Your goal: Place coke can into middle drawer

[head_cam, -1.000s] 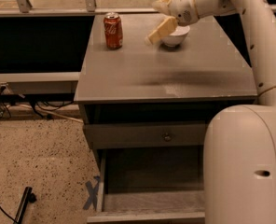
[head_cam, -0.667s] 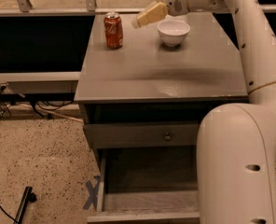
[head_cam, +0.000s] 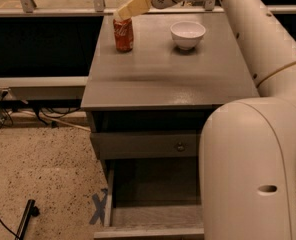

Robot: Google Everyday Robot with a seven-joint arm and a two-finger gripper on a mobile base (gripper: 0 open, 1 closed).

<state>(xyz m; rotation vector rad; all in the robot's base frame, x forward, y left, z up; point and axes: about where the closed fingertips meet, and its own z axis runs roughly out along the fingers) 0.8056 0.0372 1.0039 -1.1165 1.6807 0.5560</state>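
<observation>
Coke can (head_cam: 123,34): upright on the cabinet top (head_cam: 163,79), left of the white bowl (head_cam: 187,34).
Gripper (head_cam: 131,8): at the can's rim; its grip you cannot tell.
Middle drawer (head_cam: 153,216): open.

Single view. Camera sits high on the front side of the worktop (head_cam: 163,79), looking down and toward its far edge; nearly the whole top is in frame. Close in: the arm (head_cam: 248,169) fills the lower right. Middle drawer (head_cam: 148,216) at the bottom edge. Gripper (head_cam: 122,13) over the far left corner, above the coke can (head_cam: 123,34).
</observation>
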